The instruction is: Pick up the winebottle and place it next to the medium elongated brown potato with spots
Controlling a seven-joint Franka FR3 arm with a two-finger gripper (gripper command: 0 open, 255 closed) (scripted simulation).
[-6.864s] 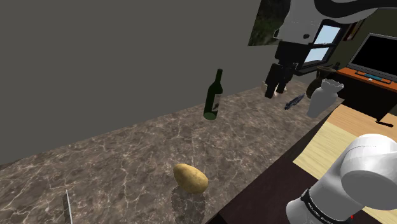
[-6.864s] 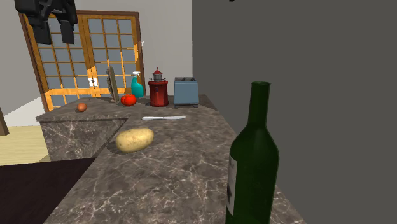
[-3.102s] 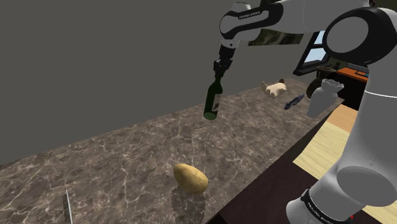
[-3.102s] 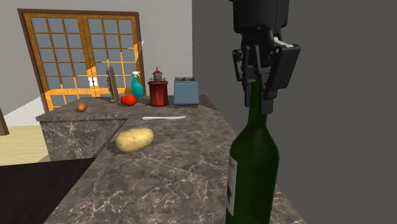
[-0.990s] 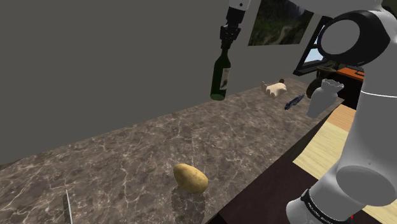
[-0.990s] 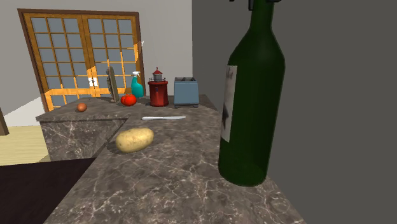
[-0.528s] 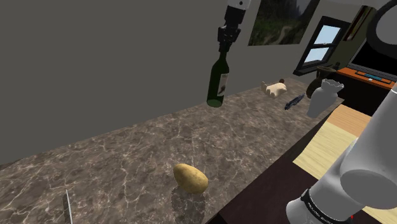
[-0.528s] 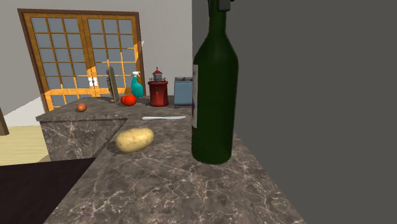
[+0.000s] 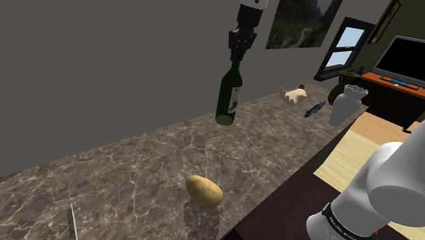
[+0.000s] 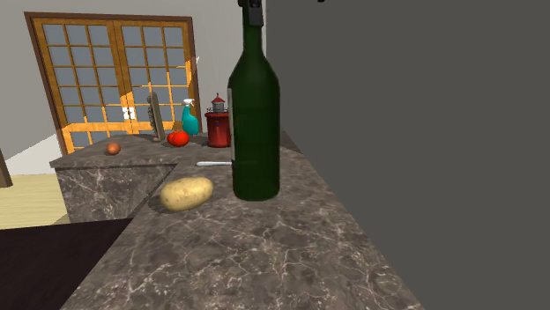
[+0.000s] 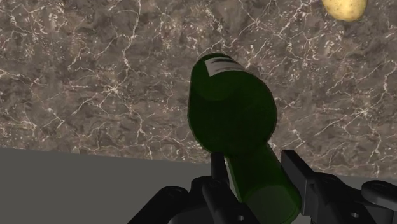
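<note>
A dark green wine bottle (image 9: 229,93) with a pale label hangs upright in the air above the brown marble counter (image 9: 136,170). My black gripper (image 9: 240,41) is shut on its neck from above. The second exterior view has the bottle (image 10: 255,114) large and lifted off the counter, with the gripper (image 10: 252,11) at the top edge. In the wrist view the bottle (image 11: 233,111) runs away from the gripper (image 11: 257,181), clasped between both fingers. The tan potato (image 9: 203,190) lies near the counter's front edge, well away from the bottle; it also appears as a potato (image 10: 186,193) and a potato (image 11: 344,7).
A knife (image 10: 214,163) lies beyond the potato. A red lighthouse jar (image 10: 218,124), teal spray bottle (image 10: 189,118), tomato (image 10: 178,138) and onion (image 10: 113,148) stand at the counter's far end. A grey wall (image 9: 102,61) runs along the counter's back.
The gripper has carried the bottle along the counter toward the potato, leftward in both exterior views, and a little lower. The grip has stayed the same.
</note>
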